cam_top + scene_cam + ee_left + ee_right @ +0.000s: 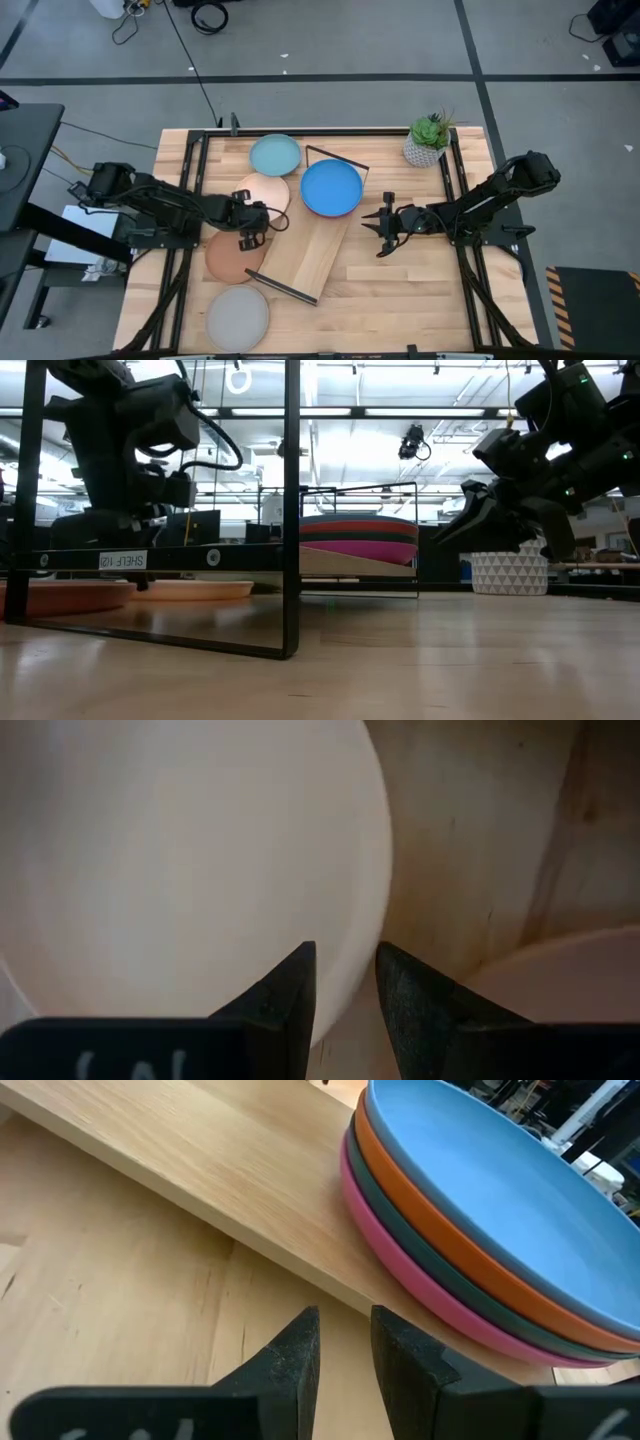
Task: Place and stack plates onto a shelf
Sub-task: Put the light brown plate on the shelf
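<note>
Nearest the low camera stands the shelf's black wire frame point(291, 510), at the near short end of the long light-wood shelf point(305, 255), which lies at an angle across the middle of the slatted table point(420, 290). On the shelf's far end sits a stack of four plates, the bright blue plate point(331, 187) on top, then the orange plate point(440, 1240), the teal plate point(400, 1230) and the magenta plate point(390, 1265) at the bottom.

Four plates lie on the table left of the shelf: the grey plate point(238, 314) near the front edge, the tan plate point(228, 258) just beside the shelf, the cream plate point(268, 192) near the stack's side, and the light blue plate point(275, 155) behind it.

Right of the stack, apart from it, the right gripper point(381, 230) hovers with its fingers point(290, 1355) a narrow gap apart, holding nothing. The left gripper point(256, 222) hangs low over the cream plate's near rim, its fingers point(285, 995) likewise slightly parted and empty.

A white plant pot point(424, 150) stands at the far right corner.
</note>
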You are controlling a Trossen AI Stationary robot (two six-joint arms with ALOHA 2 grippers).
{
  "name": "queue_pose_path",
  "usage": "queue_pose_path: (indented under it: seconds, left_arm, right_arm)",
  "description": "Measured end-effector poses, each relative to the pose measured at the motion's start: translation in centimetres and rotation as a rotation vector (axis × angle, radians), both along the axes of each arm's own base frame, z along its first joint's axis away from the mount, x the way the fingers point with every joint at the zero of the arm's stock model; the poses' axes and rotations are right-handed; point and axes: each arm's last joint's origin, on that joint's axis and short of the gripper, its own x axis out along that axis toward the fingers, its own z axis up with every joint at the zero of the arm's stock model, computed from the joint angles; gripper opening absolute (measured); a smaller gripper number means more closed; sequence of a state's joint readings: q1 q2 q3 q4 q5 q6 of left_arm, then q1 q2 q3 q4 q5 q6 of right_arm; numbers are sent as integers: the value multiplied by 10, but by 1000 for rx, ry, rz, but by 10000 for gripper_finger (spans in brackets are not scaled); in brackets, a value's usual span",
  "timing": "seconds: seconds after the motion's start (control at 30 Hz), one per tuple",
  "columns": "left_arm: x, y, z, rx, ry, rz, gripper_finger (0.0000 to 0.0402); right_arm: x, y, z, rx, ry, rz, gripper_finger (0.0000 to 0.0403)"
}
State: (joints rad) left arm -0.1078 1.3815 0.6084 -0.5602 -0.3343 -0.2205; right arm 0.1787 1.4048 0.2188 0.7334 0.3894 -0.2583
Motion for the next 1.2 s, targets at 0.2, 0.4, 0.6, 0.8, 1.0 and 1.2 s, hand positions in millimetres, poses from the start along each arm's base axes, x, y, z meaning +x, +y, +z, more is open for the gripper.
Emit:
queue_pose_path:
  seconds: [0.2, 0.4, 0.6, 0.8, 1.0, 1.2]
  left_arm:
    - [0, -1, -7, -19, 52, 0, 100]
    - [-3, -2, -10, -22, 102, -38, 45]
    - [8, -3, 12, -53, 122, -30, 17]
    - [31, -10, 68, -250, 89, 44, 17]
    - [54, -15, 127, -500, -99, 314, 17]
    - [80, -22, 159, -667, -304, 459, 17]
  right_arm:
    - [0, 0, -1, 10, 13, 17, 98]
    - [0, 1, -1, 9, 13, 21, 98]
    - [0, 1, -1, 7, 12, 22, 98]
    - [0, 1, -1, 9, 11, 21, 98]
    - [0, 1, -1, -4, 14, 27, 98]
    - [1, 1, 2, -29, -12, 41, 98]
